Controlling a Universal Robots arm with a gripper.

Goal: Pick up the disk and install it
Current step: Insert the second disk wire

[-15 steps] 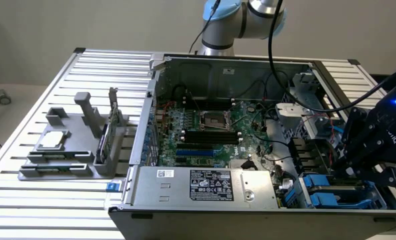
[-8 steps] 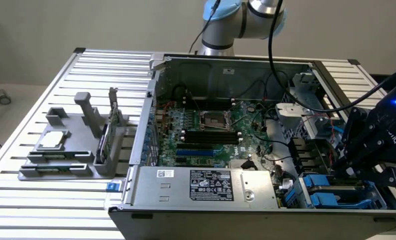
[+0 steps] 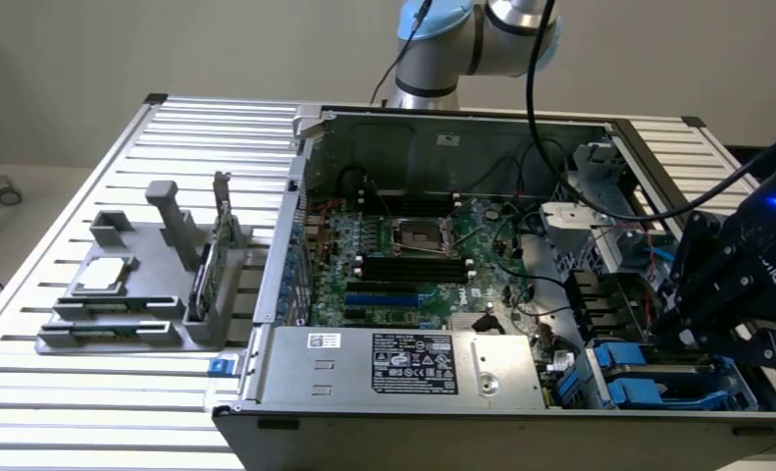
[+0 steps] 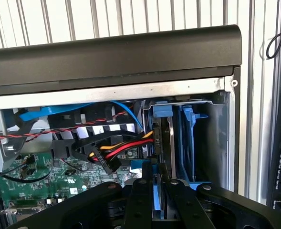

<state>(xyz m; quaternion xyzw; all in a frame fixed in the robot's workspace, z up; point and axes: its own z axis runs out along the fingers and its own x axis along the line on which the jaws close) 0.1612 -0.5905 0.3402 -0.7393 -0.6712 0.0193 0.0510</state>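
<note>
The gripper [image 3: 701,329] is being held low over the drive bay corner of the open computer case [image 3: 361,123], at the exterior view's right. In the wrist view its black fingers [image 4: 140,200] are being seen closed on a thin blue-edged piece standing on edge between them, which is being taken for the disk [image 4: 155,191] in its blue carrier rails; the silver body and label are not being shown, so this is a judgement. The pincer is being read as clamped on that piece.

Just beyond the fingers, the drive cage [image 4: 212,143] is being shown with blue rails [image 4: 188,138] standing upright inside it. A bundle of red, yellow and black power wires [image 4: 126,145] and a blue data cable [image 4: 59,112] are lying just beside the cage mouth, above the green motherboard [image 4: 40,181].

Several risks are being judged from this layout. The wire bundle is lying close enough that it could be snagged or pinched between carrier and cage wall. If the disk is being carried slightly tilted, its rails could be jammed against the cage guides rather than being seated. A thin edge grip is also being relied upon, so the disk could be twisted or slipped under resistance. In the exterior view, blue carriers [image 3: 643,378] are sitting near the gripper, and a wrong slot could be entered.
</note>
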